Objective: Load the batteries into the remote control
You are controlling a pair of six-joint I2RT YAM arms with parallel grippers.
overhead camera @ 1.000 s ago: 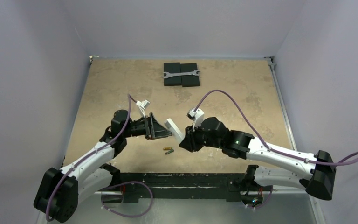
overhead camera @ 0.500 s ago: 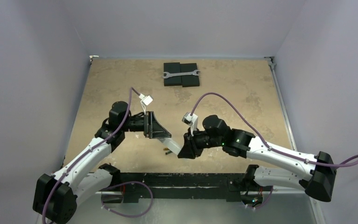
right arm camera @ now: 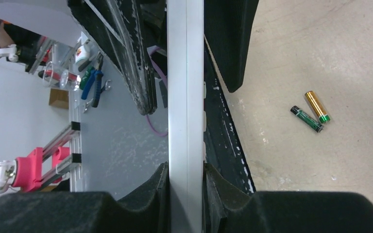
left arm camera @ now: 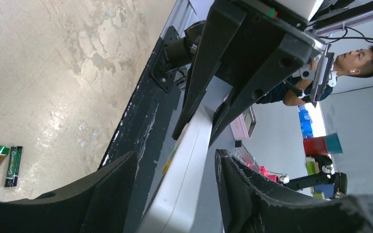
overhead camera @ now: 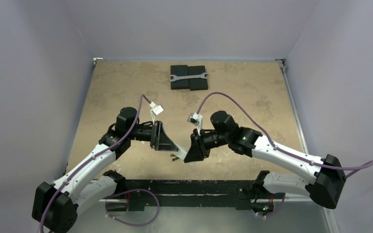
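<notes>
Lavender walls close in a tan, mottled table (overhead camera: 252, 107). Over its near part the remote (right arm camera: 185, 97) is held off the surface, one end in the right gripper, the other between the left gripper's open fingers. Both wrist views show only its thin pale edge, so its button side cannot be made out.

The left gripper (left arm camera: 176, 155) reaches the remote from the left. Its two black fingers (left arm camera: 111, 194) lie along the remote's opposite flat faces and are still closing on it. The right gripper (right arm camera: 185, 166) reaches it from the right and clamps the other end. Its fingers (right arm camera: 141, 206) sit tight on both faces with no gap showing. A short bare stretch of the remote shows between the two grippers.

On the table beneath the remote, a little off to one flat side of it, lie the gold battery (right arm camera: 317, 107) and the green battery (right arm camera: 307, 119). They rest side by side, close together at one end and splayed at the other, apart from the remote and from both grippers.

Well beyond the remote, at the far side of the table, a wrench (overhead camera: 188, 76) lies across two black blocks (overhead camera: 196, 86). Past the remote's right-hand end, off the table, the left wrist view shows a person (left arm camera: 352, 63) in a dark top.
</notes>
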